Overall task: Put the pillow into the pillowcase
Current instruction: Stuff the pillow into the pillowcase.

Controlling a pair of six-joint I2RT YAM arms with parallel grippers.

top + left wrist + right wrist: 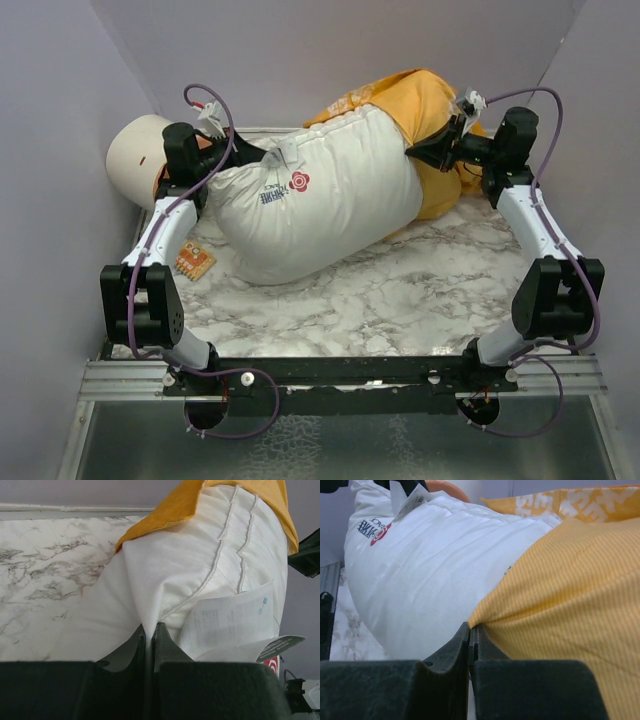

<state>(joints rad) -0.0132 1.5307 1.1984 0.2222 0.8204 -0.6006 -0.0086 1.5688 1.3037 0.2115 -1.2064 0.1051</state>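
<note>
1. On the tabletop (400, 290), the pillow (320, 195) has only one end inside the pillowcase (440, 110).
2. Left gripper (149, 630) jaws pinch pillow fabric; right gripper (470, 631) jaws pinch the pillowcase hem.
3. Pulling could slip that thin hem free.

Soft, even light, probably from overhead; the pillow (320, 200) casts a faint shadow on the marble surface (400, 290); in the wrist views the left tool (149, 630) and right tool (470, 632) look dark, slightly blurred.
</note>
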